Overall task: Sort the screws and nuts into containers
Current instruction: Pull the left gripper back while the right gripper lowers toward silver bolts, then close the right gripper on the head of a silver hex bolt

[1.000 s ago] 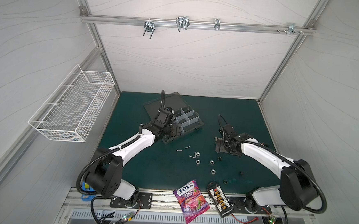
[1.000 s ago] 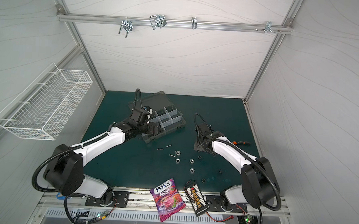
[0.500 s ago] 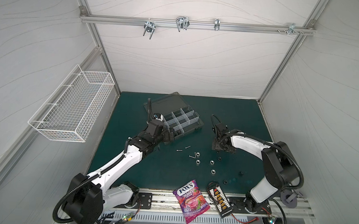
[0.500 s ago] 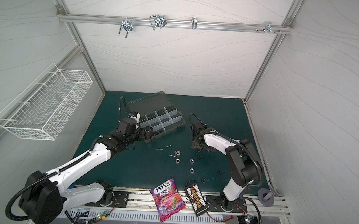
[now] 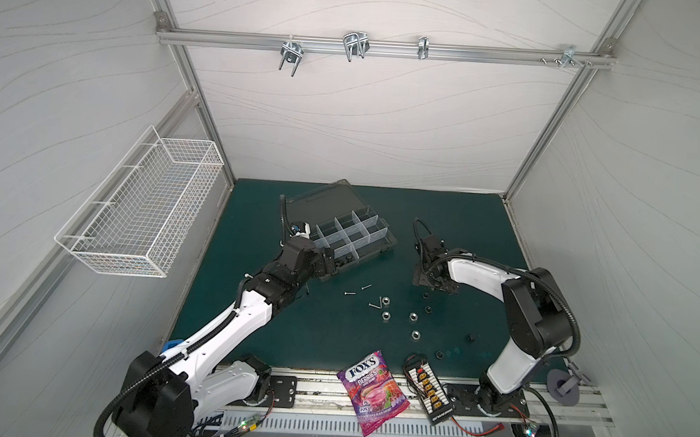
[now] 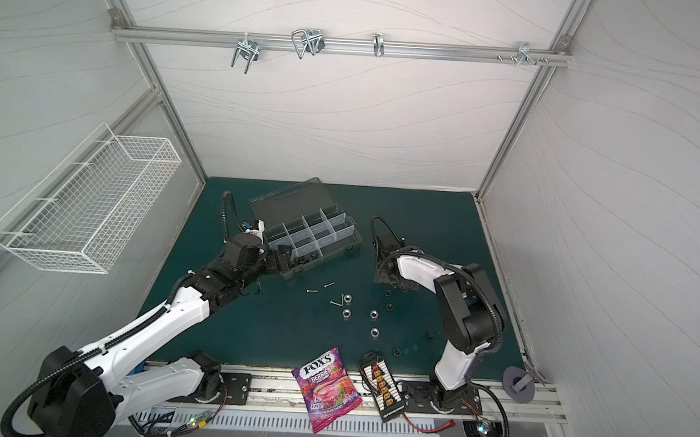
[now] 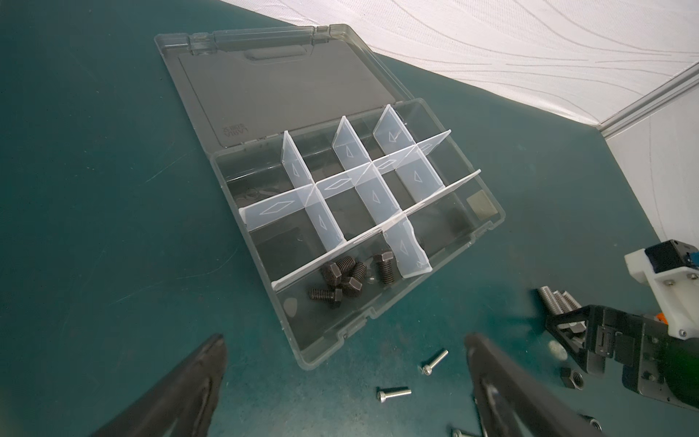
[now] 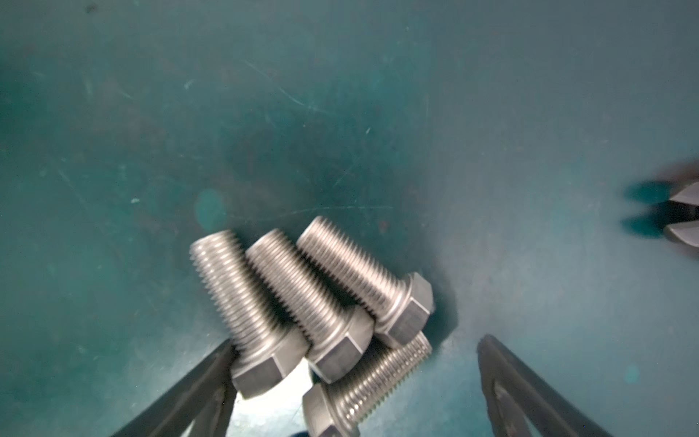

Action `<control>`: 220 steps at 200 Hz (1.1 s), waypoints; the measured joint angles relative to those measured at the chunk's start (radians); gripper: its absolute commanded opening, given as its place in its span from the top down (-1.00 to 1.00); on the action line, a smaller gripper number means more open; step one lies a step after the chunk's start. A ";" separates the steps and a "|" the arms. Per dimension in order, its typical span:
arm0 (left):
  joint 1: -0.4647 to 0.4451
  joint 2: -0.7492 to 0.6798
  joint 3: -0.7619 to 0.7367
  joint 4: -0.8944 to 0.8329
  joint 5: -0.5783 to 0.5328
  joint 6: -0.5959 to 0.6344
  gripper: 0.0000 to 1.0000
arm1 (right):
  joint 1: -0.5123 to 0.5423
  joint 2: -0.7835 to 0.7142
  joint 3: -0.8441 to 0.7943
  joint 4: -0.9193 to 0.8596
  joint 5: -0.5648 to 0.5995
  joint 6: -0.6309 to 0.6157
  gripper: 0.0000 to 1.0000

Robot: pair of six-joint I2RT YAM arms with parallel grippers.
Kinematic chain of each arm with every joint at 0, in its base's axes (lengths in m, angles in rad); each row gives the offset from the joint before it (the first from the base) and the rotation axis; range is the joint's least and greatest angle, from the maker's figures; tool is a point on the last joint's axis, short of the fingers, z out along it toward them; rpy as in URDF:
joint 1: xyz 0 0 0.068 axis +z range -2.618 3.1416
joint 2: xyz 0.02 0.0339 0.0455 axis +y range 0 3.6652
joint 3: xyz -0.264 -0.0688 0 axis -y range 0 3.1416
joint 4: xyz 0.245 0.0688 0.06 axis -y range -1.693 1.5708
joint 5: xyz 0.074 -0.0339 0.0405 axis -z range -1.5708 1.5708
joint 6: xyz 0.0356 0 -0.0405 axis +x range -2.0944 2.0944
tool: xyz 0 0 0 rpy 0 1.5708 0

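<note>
The containers are compartments of a smoky-grey organizer box (image 5: 355, 236) (image 6: 318, 236) (image 7: 280, 246), lid open. One compartment holds several black hex screws (image 7: 344, 280). My left gripper (image 7: 346, 363) (image 5: 339, 264) hangs open by the box's near corner, above two thin silver screws (image 7: 393, 393) (image 5: 350, 293). My right gripper (image 8: 355, 363) (image 5: 434, 281) is open low over several thick silver hex bolts (image 8: 302, 299) (image 7: 559, 302), one finger (image 8: 212, 374) touching a bolt head. Silver nuts (image 5: 385, 315) (image 6: 346, 313) and small black nuts (image 5: 428, 308) lie on the green mat.
A purple candy bag (image 5: 373, 391) and a yellow-plug connector board (image 5: 429, 393) lie at the front edge. A white wire basket (image 5: 144, 211) hangs on the left wall. The box lid (image 5: 320, 203) lies flat behind the compartments.
My left gripper has drawn back from over the box to its near corner. The right arm has changed posture while its gripper stays at the silver bolts.
</note>
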 measured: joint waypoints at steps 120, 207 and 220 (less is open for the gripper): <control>0.000 0.001 0.000 0.009 -0.002 -0.003 -0.97 | -0.042 -0.106 -0.123 0.018 -0.023 0.037 -0.80; 0.000 0.011 0.000 0.013 -0.001 -0.006 -0.97 | -0.060 -0.152 -0.165 -0.017 -0.046 0.044 -0.51; 0.000 0.015 0.000 0.016 -0.001 -0.007 -0.97 | -0.062 -0.153 -0.167 -0.009 -0.059 0.042 -0.45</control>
